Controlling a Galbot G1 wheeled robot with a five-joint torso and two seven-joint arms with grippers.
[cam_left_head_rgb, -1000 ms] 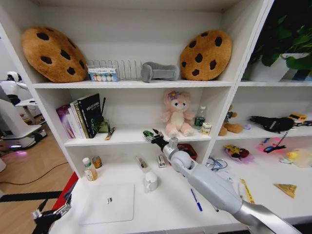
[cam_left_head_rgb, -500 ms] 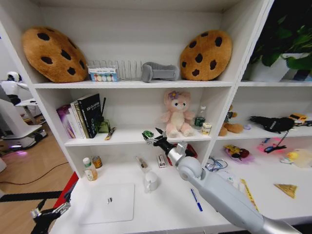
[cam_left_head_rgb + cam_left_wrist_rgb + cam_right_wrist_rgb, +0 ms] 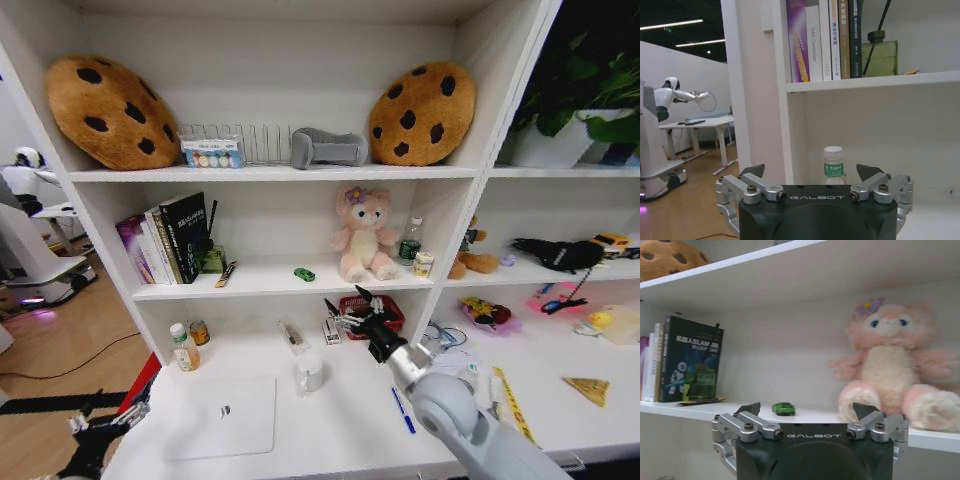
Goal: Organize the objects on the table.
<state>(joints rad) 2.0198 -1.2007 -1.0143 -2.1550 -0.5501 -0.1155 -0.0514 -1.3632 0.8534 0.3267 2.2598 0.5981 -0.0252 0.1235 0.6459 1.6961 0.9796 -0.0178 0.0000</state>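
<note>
Green against the white shelf board, the tiny toy car (image 3: 304,274) sits alone on the middle shelf, just beside the pink plush bear (image 3: 364,237) and well apart from the row of dark-spined books (image 3: 168,238). My right gripper (image 3: 351,306) hangs below and a little to the right of the car, in front of the shelf edge, jaws spread wide and holding nothing. From the right wrist view the car (image 3: 783,408) lies straight ahead between the two fingertips, farther back on the board, its long axis running across the line of approach (so the jaws would close on its nose and tail, I judge, not its flanks).

My left gripper (image 3: 100,432) is parked low at the desk's near left corner, also open and empty, facing the small white-capped bottle (image 3: 833,165) that stands upright under the shelf.

On the long white desk (image 3: 340,430) the flat silver laptop (image 3: 222,416), the white mug (image 3: 310,372) and the blue pen (image 3: 402,409) lie untouched. The right arm is clearly the nearer one to the mug and the pen.
</note>
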